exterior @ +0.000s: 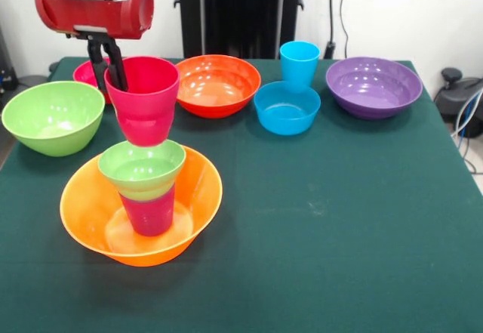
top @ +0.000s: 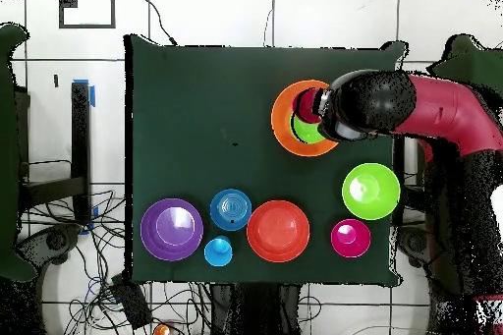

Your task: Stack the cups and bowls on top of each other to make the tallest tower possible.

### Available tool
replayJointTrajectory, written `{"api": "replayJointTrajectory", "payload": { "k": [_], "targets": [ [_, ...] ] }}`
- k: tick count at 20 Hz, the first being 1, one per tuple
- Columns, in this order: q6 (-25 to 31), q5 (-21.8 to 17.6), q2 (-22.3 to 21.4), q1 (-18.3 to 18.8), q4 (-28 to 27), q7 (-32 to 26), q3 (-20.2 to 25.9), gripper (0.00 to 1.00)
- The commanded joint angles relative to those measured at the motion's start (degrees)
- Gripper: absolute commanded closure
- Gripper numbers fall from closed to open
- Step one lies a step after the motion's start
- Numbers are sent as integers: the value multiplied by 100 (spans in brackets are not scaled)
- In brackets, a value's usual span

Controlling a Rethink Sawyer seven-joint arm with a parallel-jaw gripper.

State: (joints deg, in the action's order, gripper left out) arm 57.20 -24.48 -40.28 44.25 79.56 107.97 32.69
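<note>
My gripper (exterior: 113, 76) is shut on the rim of the red-pink cup (exterior: 143, 106), one finger inside and one outside. It holds the cup upright, over the tower's near edge. The tower is the large orange bowl (exterior: 90, 212) with a magenta cup (exterior: 149, 211) standing in it and the small lime green bowl (exterior: 142, 168) on top of that cup. The held cup's base is at the small bowl's rim; I cannot tell if they touch. In the overhead view the arm (top: 393, 105) covers part of the orange bowl (top: 285, 125).
Along the far side stand a large lime green bowl (exterior: 53, 116), a small pink-red bowl (exterior: 84, 72), a red-orange bowl (exterior: 217, 84), a small blue bowl (exterior: 287, 108), a sky blue cup (exterior: 299, 63) and a purple bowl (exterior: 373, 86).
</note>
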Motion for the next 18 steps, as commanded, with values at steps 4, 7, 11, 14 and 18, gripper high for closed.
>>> {"api": "replayJointTrajectory", "payload": {
  "k": [4,7,11,14,18],
  "targets": [
    [42,-300,567,-297,17,-641,-54,100],
    [19,-338,643,-339,-88,-619,-69,100],
    [4,-436,801,-413,-273,-616,-123,100],
    [50,-474,814,-421,-298,-670,-154,100],
    [-2,-577,827,-401,-280,-747,-205,100]
  ]
}}
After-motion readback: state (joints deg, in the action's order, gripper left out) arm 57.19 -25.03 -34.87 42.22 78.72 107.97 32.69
